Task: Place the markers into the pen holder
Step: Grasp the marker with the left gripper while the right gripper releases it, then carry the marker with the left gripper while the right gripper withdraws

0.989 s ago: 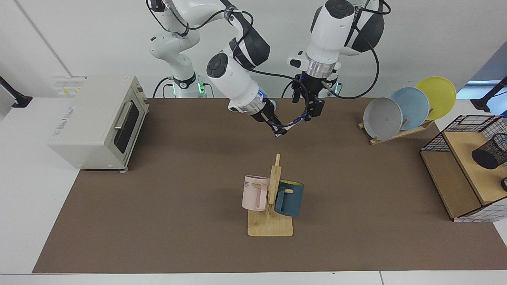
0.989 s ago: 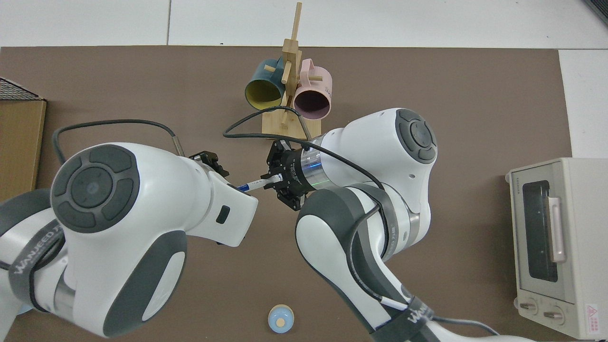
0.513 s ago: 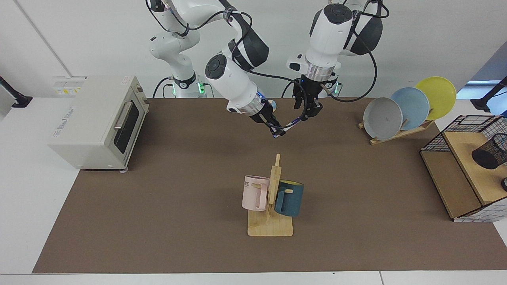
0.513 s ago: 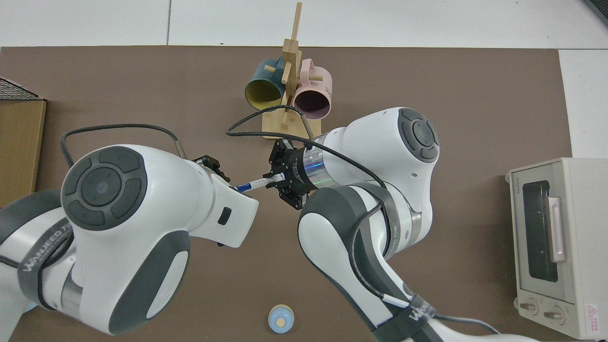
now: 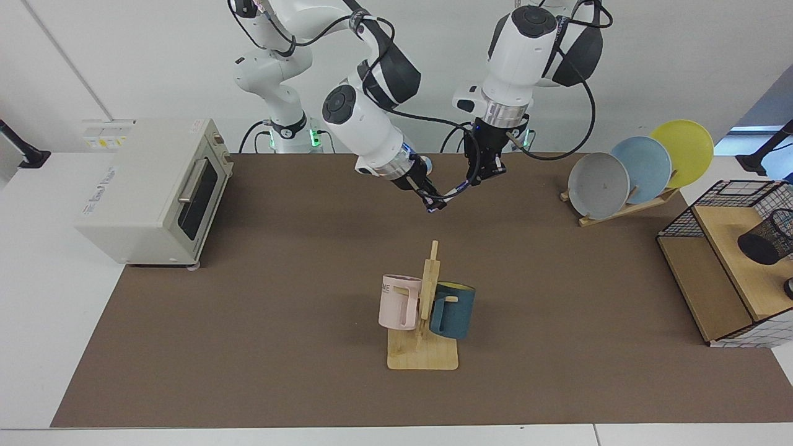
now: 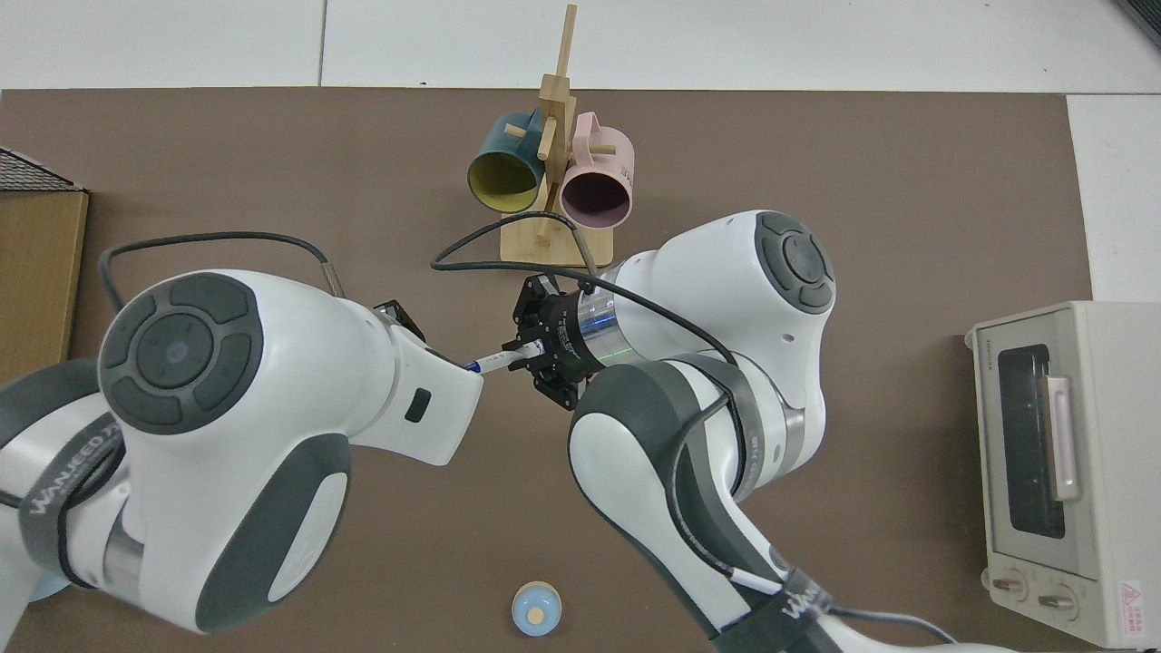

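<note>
The marker [image 5: 455, 192] hangs in the air over the back middle of the mat, white barrel with a blue end, slanting up toward the view's right. My right gripper [image 5: 435, 203] is shut on its lower end. My left gripper [image 5: 482, 174] hangs right at its upper end; it grips the marker there. In the top view the marker [image 6: 497, 360] runs from the right gripper [image 6: 529, 349] under the left arm's white body, which hides its blue end. The pen holder [image 5: 765, 238], a black mesh cup, lies tilted on the wooden shelf at the far right.
A wooden mug rack [image 5: 423, 356] with a pink mug [image 5: 399, 302] and a teal mug [image 5: 452, 310] stands mid-table. A toaster oven [image 5: 155, 186] sits at the view's left. A plate rack [image 5: 641, 167] and wire-grid basket [image 5: 722, 198] stand at the right.
The left wrist has turned and sunk slightly at the marker's upper end. The marker and right gripper shifted a little; more of the blue end is covered in the top view.
</note>
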Tool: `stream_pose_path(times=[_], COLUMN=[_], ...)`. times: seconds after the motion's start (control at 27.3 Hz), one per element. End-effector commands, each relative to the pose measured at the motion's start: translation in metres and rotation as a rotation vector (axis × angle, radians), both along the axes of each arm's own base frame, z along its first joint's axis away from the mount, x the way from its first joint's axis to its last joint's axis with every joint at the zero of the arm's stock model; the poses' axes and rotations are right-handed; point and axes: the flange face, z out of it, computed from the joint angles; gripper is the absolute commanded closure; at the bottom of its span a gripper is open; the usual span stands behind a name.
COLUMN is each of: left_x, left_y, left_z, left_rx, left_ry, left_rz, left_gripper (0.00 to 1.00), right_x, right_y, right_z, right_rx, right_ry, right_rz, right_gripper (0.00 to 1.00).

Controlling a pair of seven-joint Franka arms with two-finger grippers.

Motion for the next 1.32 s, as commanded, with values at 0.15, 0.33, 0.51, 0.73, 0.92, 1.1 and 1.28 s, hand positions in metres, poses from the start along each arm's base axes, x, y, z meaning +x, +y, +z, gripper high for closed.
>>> stream_pose_path(times=[0.15, 0.33, 0.51, 0.73, 0.92, 1.1, 1.28], left_x=[-0.005, -0.004, 0.002, 0.009, 0.023, 0.031, 0.036], left_y=[0.003, 0.011, 0.032, 0.086, 0.158, 0.202, 0.247], left_z=[-0.002, -0.003, -0.002, -0.005, -0.002, 0.008, 0.018], left_rx=[0.016, 0.026, 0.057, 0.112, 0.123, 0.245, 0.322], left_ry=[0.02, 0.039, 0.053, 0.136, 0.162, 0.134, 0.123], left_rz=[0.011, 0.024, 0.051, 0.078, 0.043, -0.034, -0.06], left_gripper=[1.0, 1.0, 1.0, 1.0, 1.0, 1.0, 1.0], right_x=[0.001, 0.003, 0.005, 0.021, 0.027, 0.037, 0.042], right_y=[-0.009, -0.016, -0.026, -0.064, -0.103, -0.152, -0.202], right_z=[0.004, 0.004, 0.008, 0.012, 0.021, 0.034, 0.048], right_rx=[-0.001, -0.046, -0.172, -0.236, -0.335, -0.398, -0.413], right_ry=[0.006, -0.026, -0.154, -0.227, -0.299, -0.379, -0.423], right_rz=[-0.032, 0.004, 0.151, 0.262, 0.457, 0.666, 0.814], right_gripper=[0.0, 0.0, 0.0, 0.0, 0.0, 0.0, 0.0])
